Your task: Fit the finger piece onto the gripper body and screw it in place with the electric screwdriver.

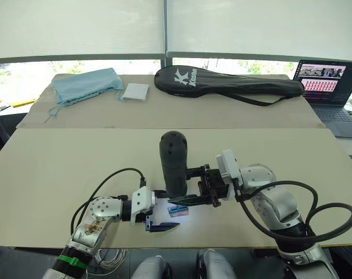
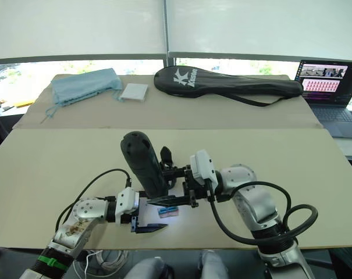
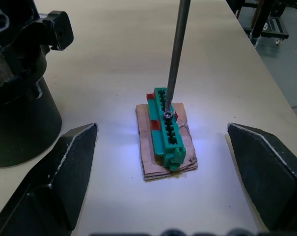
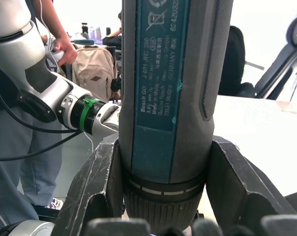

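The table (image 1: pixel 59 174) is covered with tan board. A racket bag (image 1: pixel 228 84), a blue cloth (image 1: pixel 85 84) and a white pad (image 1: pixel 135 92) are set along its far side, and a laptop (image 1: pixel 333 93) is seen at the far right.

The screwdriver (image 1: pixel 174 163) is held upright, clamped between the fingers of the right gripper (image 4: pixel 163 196). Its silver bit (image 3: pixel 175 54) is set down onto a screw (image 3: pixel 167 115) in a green block (image 3: pixel 167 130) resting on a tan pad (image 3: pixel 163 162).

The gripper body (image 2: pixel 167 158) is seen just behind the screwdriver.

The left gripper (image 3: pixel 163 162) is held with fingers spread wide, one on each side of the green block, touching nothing.
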Action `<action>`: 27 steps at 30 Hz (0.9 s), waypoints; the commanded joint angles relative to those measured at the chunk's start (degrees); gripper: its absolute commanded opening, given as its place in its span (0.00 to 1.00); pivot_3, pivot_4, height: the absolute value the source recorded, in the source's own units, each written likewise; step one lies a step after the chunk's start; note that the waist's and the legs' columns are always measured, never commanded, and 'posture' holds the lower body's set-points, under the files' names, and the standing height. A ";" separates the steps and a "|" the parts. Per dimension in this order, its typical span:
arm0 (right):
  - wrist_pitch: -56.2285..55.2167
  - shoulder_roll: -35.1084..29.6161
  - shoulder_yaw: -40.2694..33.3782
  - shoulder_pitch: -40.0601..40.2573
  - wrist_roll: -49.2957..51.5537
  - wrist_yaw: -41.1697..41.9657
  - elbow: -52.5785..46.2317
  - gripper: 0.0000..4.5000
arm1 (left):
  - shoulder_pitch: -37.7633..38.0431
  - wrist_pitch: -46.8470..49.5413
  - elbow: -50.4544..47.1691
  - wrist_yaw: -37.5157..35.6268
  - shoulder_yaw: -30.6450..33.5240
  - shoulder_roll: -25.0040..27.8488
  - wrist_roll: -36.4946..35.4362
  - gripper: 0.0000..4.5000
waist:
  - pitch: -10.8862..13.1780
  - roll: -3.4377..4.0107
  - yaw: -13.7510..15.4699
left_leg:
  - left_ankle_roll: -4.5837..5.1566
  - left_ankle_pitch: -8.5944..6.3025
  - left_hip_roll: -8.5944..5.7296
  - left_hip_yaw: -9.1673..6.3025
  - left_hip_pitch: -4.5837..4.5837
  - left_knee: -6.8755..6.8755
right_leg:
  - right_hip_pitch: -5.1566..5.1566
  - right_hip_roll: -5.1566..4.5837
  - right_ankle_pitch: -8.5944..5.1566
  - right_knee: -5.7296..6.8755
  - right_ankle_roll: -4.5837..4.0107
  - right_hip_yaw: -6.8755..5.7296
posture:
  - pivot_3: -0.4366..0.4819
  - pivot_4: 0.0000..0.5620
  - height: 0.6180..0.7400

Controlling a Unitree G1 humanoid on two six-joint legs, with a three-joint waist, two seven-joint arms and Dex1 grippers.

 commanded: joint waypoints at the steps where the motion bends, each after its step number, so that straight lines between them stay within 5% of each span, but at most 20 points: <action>1: -1.39 0.45 -0.32 -0.11 0.81 0.09 -1.29 0.43 | 1.39 1.67 1.53 0.45 -2.89 -0.59 1.71 0.99 | 0.00 0.00 0.00 | 0.00 0.00 0.00 0.00 0.00 0.00 | 0.00 0.00 0.00 0.00 0.00 0.00 | 0.48 0.27 1.00; 27: -0.49 -0.01 -0.16 0.04 0.55 0.15 -1.07 0.43 | 1.41 1.86 1.56 0.44 -2.83 -0.41 1.59 0.99 | 0.00 0.00 0.01 | 0.01 0.00 0.00 0.00 0.00 0.00 | 0.00 0.00 0.00 0.00 0.00 0.00 | 0.48 0.27 1.00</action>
